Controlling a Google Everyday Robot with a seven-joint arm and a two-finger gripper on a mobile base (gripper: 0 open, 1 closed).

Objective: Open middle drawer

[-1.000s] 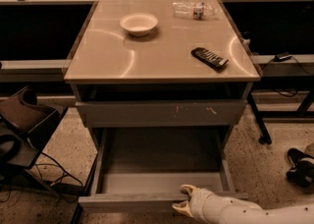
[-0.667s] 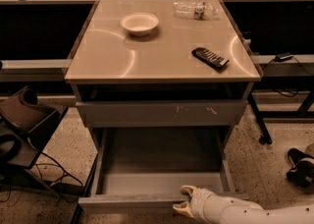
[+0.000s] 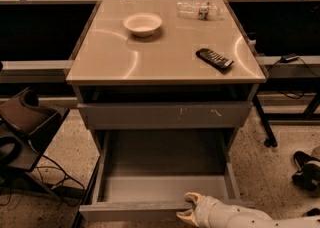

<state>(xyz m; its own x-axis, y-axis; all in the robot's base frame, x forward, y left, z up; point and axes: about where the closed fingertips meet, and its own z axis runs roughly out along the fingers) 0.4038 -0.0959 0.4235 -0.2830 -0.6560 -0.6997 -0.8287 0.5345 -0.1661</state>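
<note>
Flat grey middle drawer (image 3: 131, 211) stands pulled well out at near side, shallow tray exposed, below scratched grey upper drawer front (image 3: 165, 115). White two-finger gripper (image 3: 185, 207) at drawer front, right of centre, fingers clamped on panel. We judge pull approx. complete; next: release, retract w/o nudging front.

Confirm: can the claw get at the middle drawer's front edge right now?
Likely yes: the claw sits at the front lip of the pulled-out middle drawer, with nothing visible between them.

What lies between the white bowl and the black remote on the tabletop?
Only bare tabletop, in the camera view; the gripper is at the middle drawer's front.
</note>
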